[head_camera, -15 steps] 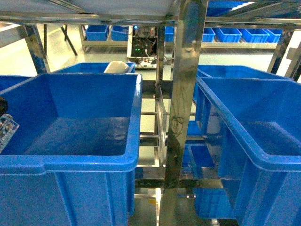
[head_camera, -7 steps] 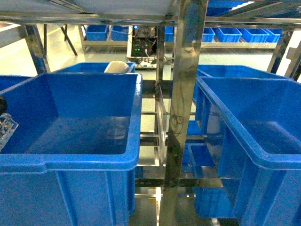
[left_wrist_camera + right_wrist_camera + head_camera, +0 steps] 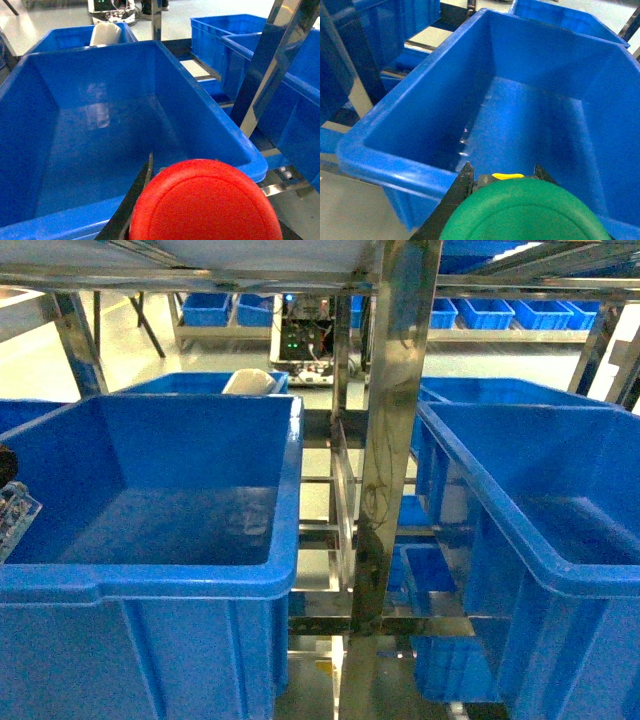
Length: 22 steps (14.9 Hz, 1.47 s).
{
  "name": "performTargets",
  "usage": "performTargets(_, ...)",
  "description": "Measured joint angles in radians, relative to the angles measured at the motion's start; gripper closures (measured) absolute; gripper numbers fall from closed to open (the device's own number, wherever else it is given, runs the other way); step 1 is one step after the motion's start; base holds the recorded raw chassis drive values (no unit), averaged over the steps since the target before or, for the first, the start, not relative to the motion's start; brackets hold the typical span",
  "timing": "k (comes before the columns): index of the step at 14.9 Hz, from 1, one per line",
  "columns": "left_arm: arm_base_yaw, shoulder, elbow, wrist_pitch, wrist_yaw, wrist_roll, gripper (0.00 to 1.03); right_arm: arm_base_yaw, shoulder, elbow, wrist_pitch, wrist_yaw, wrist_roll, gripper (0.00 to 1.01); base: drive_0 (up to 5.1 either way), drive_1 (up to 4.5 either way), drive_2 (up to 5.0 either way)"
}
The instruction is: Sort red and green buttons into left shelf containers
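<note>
Red button: held in the left claw, lower frame, over the left tub. Green button: gripped by the right claw, over another tub.

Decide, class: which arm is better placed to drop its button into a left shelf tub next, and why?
Left. The red button in the left gripper hangs at the near rim of the left tub. The right gripper holds the green button over the right-hand tub.
</note>
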Motion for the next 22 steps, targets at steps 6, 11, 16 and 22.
performTargets(6, 0.0, 0.0, 0.0, 0.0, 0.0, 0.0, 0.77, -0.095, 0.367, 0.286, 0.019, -0.013, -0.085, 0.74, 0.0, 0.0, 0.0)
performTargets(11, 0.0, 0.0, 0.0, 0.0, 0.0, 0.0, 0.77, -0.073, 0.687, 0.599, -0.183, 0.057, -0.109, 0.74, 0.0, 0.0, 0.0)
performTargets(16, 0.0, 0.0, 0.0, 0.0, 0.0, 0.0, 0.77, -0.049, 0.899, 0.977, -0.557, 0.113, -0.079, 0.41, 0.0, 0.0, 0.0)
performTargets(22, 0.0, 0.0, 0.0, 0.0, 0.0, 0.0, 0.77, -0.056, 0.7, 0.691, -0.254, 0.071, -0.056, 0.04, 0.0, 0.0, 0.0)
